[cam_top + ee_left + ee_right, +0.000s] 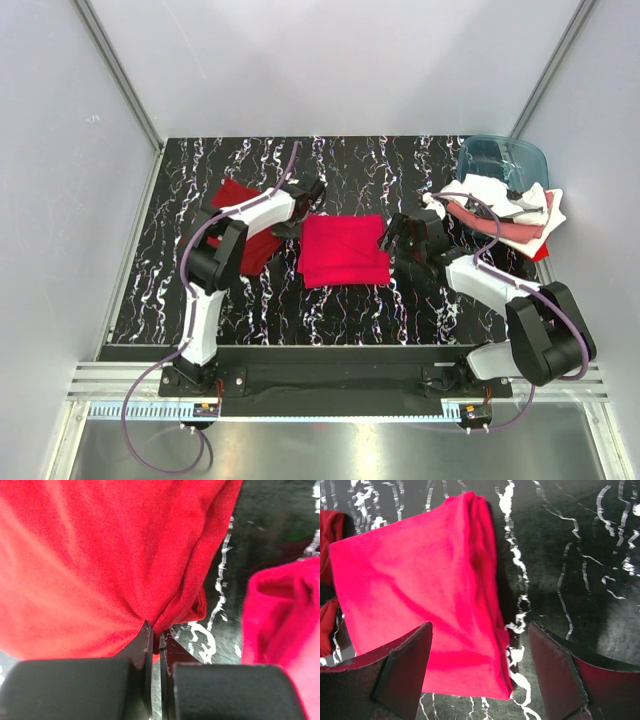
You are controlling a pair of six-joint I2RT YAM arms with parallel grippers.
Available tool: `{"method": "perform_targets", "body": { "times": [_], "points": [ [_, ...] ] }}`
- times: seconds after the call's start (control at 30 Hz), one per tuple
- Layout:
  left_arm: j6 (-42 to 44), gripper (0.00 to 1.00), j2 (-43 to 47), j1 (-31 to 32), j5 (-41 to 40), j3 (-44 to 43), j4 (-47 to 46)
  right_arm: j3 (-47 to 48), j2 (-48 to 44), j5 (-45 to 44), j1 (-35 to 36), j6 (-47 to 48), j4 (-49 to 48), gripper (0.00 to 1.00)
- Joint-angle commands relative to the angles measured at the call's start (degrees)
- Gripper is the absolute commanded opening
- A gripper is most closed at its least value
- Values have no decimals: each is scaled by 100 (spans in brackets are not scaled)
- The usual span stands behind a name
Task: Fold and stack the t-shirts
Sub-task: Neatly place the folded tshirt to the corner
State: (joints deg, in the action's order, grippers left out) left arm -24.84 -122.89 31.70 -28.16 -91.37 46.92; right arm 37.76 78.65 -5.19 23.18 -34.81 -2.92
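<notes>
A folded bright crimson t-shirt point(343, 250) lies flat at the table's middle. A darker red t-shirt point(240, 215) lies to its left, partly under my left arm. My left gripper point(288, 226) is shut on the darker red shirt's edge. In the left wrist view the left gripper point(155, 630) pinches a fold of that red cloth point(100, 565), with the crimson shirt point(285, 615) at the right. My right gripper point(390, 238) stands open at the crimson shirt's right edge. In the right wrist view the right gripper point(480, 640) straddles the corner of the crimson shirt point(420, 580) without touching it.
A heap of white, salmon pink and red shirts point(505, 212) spills from a translucent blue-teal tub point(502, 160) at the back right. The table point(200, 290) is black with white veins. Grey walls close in on three sides.
</notes>
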Motion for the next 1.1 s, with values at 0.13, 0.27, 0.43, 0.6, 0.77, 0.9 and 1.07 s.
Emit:
{"method": "perform_targets", "body": {
  "times": [0.13, 0.27, 0.43, 0.6, 0.77, 0.9, 1.07],
  "points": [
    [-591, 0, 511, -68, 2235, 348, -1288, 214, 422, -106, -243, -193, 160, 83],
    [-768, 15, 521, -85, 2674, 59, -1483, 250, 598, 123, -296, -114, -16, 85],
    [-715, 68, 845, -85, 2501, 216, -1325, 346, 870, 422, -323, -26, -209, 88],
    [-715, 75, 1241, -85, 2482, 462, -1448, 574, 1178, 379, -367, -70, -113, 79],
    [-636, 75, 1303, 2, 2666, 559, -1642, 584, 1267, 132, -498, -237, 81, 73],
    [-627, 75, 1311, 29, 2790, 585, -1782, 592, 1275, 255, -595, -219, 63, 47],
    [-610, 75, 1557, 46, 3106, 866, -2133, 593, 1127, 141, -797, -307, 652, 12]
  ]
}}
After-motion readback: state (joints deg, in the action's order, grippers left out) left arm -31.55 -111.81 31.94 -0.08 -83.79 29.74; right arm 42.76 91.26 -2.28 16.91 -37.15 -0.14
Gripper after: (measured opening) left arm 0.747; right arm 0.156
